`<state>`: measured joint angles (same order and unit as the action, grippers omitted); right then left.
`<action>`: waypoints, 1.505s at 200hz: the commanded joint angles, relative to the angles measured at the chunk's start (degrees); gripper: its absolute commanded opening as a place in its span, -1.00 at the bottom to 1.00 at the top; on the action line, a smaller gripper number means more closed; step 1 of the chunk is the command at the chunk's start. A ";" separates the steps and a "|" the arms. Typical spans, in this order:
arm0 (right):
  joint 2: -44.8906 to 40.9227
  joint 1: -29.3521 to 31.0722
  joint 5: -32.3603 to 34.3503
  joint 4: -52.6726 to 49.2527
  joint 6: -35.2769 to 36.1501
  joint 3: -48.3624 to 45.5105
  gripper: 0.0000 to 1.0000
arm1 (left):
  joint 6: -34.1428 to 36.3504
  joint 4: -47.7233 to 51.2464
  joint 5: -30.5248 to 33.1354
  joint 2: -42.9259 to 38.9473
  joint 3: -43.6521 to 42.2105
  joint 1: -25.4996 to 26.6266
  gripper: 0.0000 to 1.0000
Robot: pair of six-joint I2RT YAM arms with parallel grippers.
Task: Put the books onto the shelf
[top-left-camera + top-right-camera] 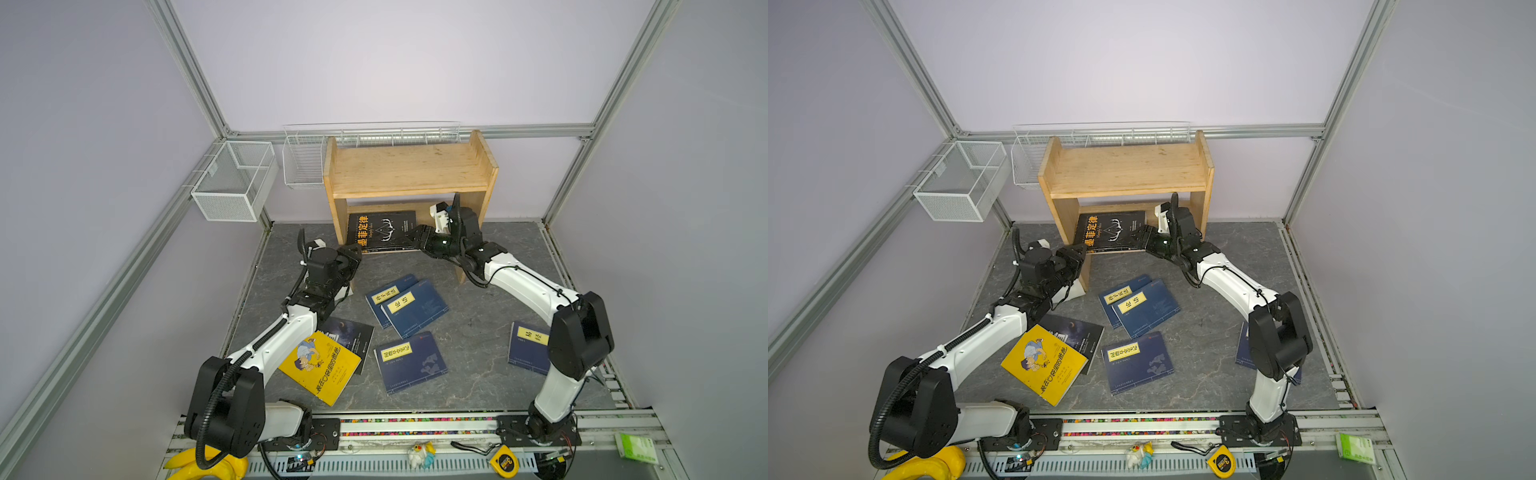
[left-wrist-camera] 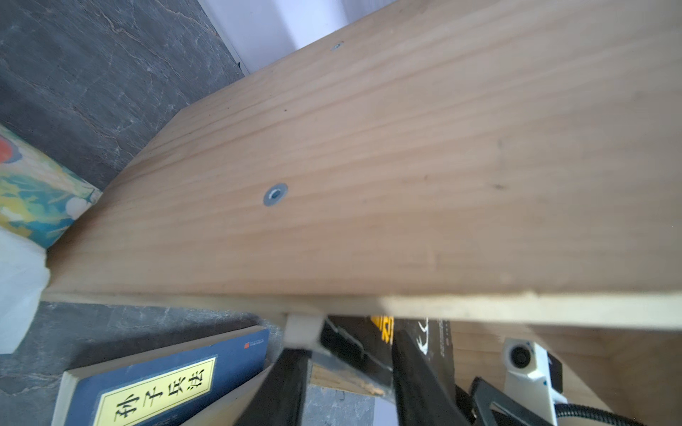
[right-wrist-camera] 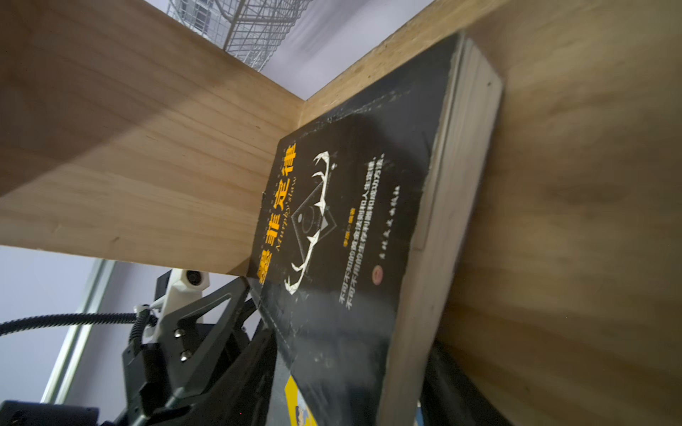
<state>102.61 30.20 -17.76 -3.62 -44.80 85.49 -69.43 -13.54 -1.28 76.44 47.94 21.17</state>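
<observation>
Nearest me the yellow book (image 1: pixel 320 365) lies flat on the grey mat (image 1: pixel 478 324), overlapping a second black book (image 1: pixel 353 334). I judge that overlap the easiest place to start, since its raised edge gives a finger something to get under. Beyond are a single navy book (image 1: pixel 409 361), a navy pair (image 1: pixel 407 305) stacked askew, and another navy book (image 1: pixel 528 347) partly hidden by my right arm. All look thin, light and floppy with smooth covers, so I would pinch each near the spine, where it should be stiffest, not at a loose corner. Further in, the left gripper (image 1: pixel 353 252) sits at the front edge of the shelf's left upright with its jaws apart; I cannot tell whether they bear on anything. A floral packet (image 2: pixel 37 191) lies against that upright's outer face. The right gripper (image 1: pixel 410 240) has its jaws on either side of the near right corner of the black book (image 1: pixel 380 230), but I cannot tell whether they pinch it. That book lies flat in the lower bay of the wooden shelf (image 1: pixel 409 170), tight against the left upright and jutting out in front; it looks thicker and stiffer than the others. The bay is low and boxed by the uprights, so I have little room to lift the wrist. The top board is bare, with a wire basket (image 1: pixel 303 162) behind it.
</observation>
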 commanded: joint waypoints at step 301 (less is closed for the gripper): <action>4.91 3.52 13.03 -7.82 11.83 6.06 -0.28 | 5.02 0.42 -5.21 1.08 5.42 -0.29 0.12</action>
<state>104.92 33.15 -3.18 -9.56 -34.17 90.17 -63.37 -10.61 -6.31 77.25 52.62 21.04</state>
